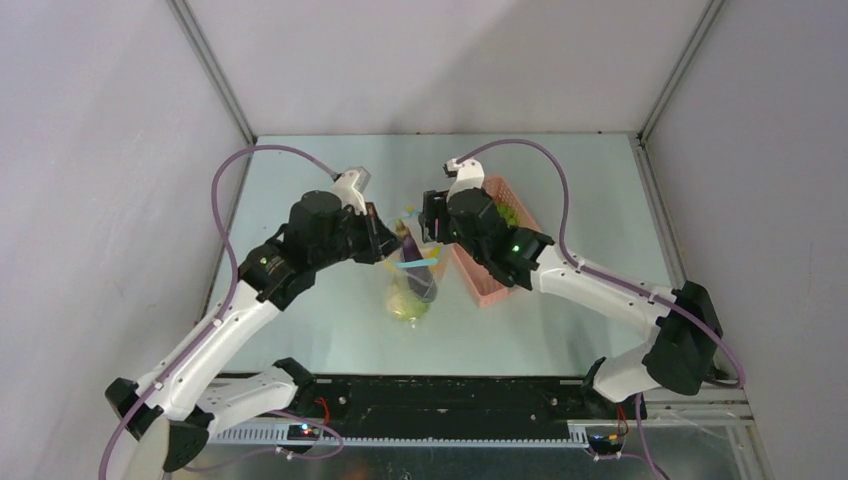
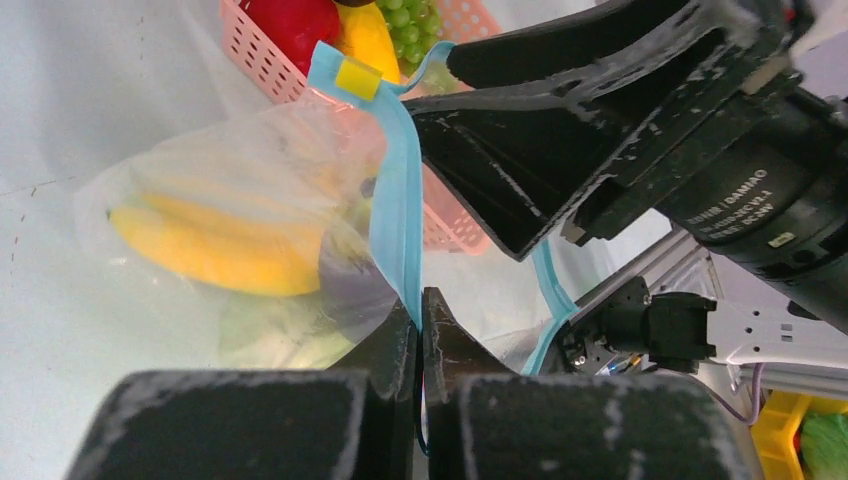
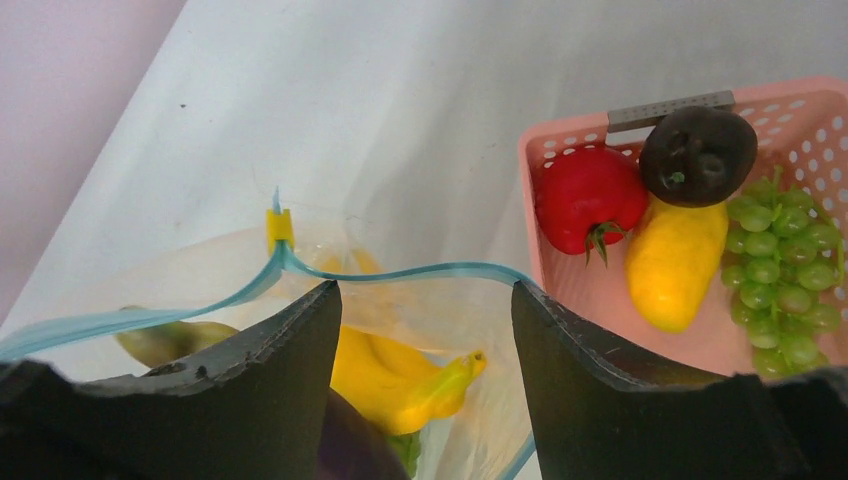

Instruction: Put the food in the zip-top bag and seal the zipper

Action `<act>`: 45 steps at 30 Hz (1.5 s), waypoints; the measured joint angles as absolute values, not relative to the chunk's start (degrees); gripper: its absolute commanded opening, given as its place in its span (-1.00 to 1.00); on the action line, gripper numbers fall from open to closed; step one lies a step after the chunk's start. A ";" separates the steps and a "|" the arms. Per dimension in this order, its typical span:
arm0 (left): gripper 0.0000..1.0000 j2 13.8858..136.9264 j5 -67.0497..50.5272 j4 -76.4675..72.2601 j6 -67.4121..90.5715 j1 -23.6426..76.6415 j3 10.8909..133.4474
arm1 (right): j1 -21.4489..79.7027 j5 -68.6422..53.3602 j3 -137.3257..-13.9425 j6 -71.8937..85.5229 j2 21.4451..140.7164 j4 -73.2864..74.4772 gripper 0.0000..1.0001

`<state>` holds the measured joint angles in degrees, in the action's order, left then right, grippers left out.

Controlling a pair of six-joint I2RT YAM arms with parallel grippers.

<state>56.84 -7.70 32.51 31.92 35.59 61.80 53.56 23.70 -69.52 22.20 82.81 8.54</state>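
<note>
Left gripper [image 2: 420, 302] pinched shut on the zipper [image 2: 396, 190], propping the bag [image 2: 230, 150] mouth up for loading. Right gripper [image 3: 425, 292] wide open, empty, astride the mouth. Banana [image 2: 215, 250] bagged, grapes [image 3: 790, 270] in the basket [image 3: 582, 292].

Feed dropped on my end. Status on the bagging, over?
Left gripper shut on the zipper, right gripper open above zip-top bag. Banana bagged. Red fruit, grapes in pink basket. Bag unsealed.
</note>
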 measured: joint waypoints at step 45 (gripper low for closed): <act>-0.95 58.92 4.27 39.88 29.82 35.53 66.32 | 35.57 16.82 -64.51 24.64 89.91 18.06 0.35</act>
